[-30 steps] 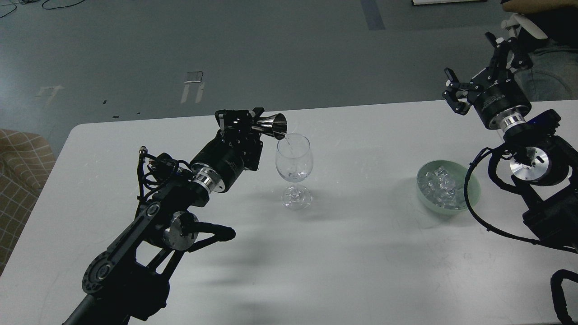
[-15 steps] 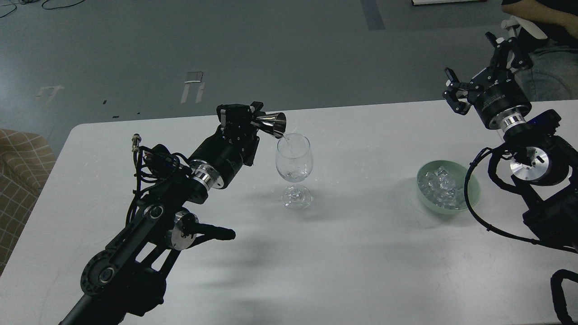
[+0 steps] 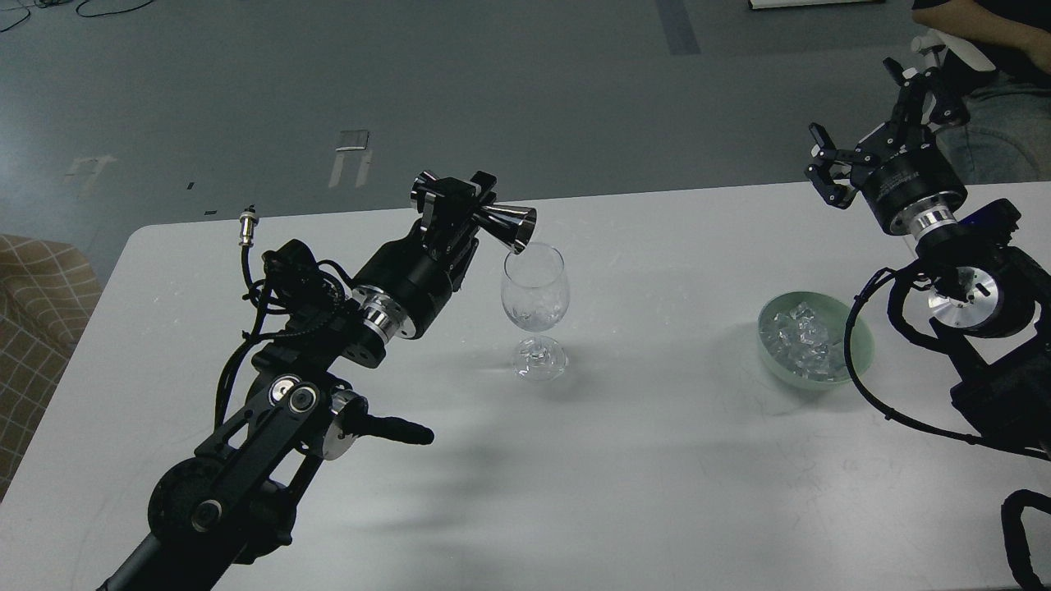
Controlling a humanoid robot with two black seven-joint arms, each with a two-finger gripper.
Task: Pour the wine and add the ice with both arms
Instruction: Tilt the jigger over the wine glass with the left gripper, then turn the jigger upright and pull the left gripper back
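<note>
A clear stemmed wine glass [image 3: 535,305] stands upright on the white table [image 3: 624,460], a little liquid in its bowl. My left gripper [image 3: 461,205] is shut on a silver double-cone jigger [image 3: 502,223], held sideways with its mouth tipped down over the glass's left rim. The ice [image 3: 800,338] lies as a heap of small clear cubes in a pale green bowl [image 3: 859,345] at the right. My right gripper [image 3: 869,119] is open and empty, raised above and behind the bowl near the table's far edge.
A checked seat [image 3: 37,304] stands off the table's left edge. A person's arm and leg [image 3: 998,90] show at the top right behind my right gripper. My left arm's elbow [image 3: 279,410] hangs over the table's left half.
My left gripper has risen and turned, lifting the jigger a little above the glass rim. The stream of liquid has stopped. The right arm has barely moved.
</note>
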